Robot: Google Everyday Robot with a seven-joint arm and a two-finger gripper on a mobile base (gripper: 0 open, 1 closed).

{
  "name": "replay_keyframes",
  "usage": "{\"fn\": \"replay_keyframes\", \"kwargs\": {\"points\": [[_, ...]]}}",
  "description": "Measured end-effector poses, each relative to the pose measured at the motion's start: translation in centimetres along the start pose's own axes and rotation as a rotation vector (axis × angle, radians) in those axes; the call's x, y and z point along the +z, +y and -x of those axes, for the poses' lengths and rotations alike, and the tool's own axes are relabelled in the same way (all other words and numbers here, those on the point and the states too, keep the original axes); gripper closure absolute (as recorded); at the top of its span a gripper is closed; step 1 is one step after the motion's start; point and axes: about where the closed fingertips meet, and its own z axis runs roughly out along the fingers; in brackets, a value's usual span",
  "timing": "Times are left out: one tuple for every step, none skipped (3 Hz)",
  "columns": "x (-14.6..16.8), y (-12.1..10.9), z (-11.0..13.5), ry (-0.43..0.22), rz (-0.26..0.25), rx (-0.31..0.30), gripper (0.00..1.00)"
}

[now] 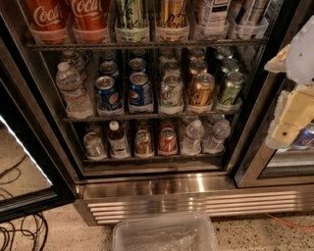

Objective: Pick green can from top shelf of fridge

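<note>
Standing in the third clear tray from the left on the top shelf (147, 45) of the fridge (61, 152), the green can (131, 14) showed only its lower body, its lid cut off by the upper edge of the view. Six trays could be counted along that shelf: two red Coca-Cola cans (68, 17) sat to the left of the green can, one gold can (171, 14) stood just beside it on the right, and two further cans, one white-labelled and one silvery, filled the last two trays. On the middle rack the front row held five cans, two of them blue Pepsi cans (122, 90), with one water bottle (72, 90) at the left end. The bottom rack's front row held six items: three cans, one white-capped bottle and two water bottles. One steel louvred grille (196, 201) ran beneath, and one clear plastic bin (164, 235) lay on the floor before it. The gripper (289, 120) hung at the right edge, in front of the right-hand door frame, level with the middle rack and well apart from the green can; it stood fully open.
</note>
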Motion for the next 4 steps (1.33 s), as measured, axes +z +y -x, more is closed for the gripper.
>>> {"fn": "replay_keyframes", "kwargs": {"points": [[0.0,0.0,0.0,0.000,0.000,0.000,0.00],[0.0,0.0,1.6,-0.040,-0.016,0.000,0.00],[0.5,-0.1,5.7,-0.175,-0.033,0.002,0.00],[0.1,0.2,11.6,-0.337,-0.020,-0.039,0.00]]}}
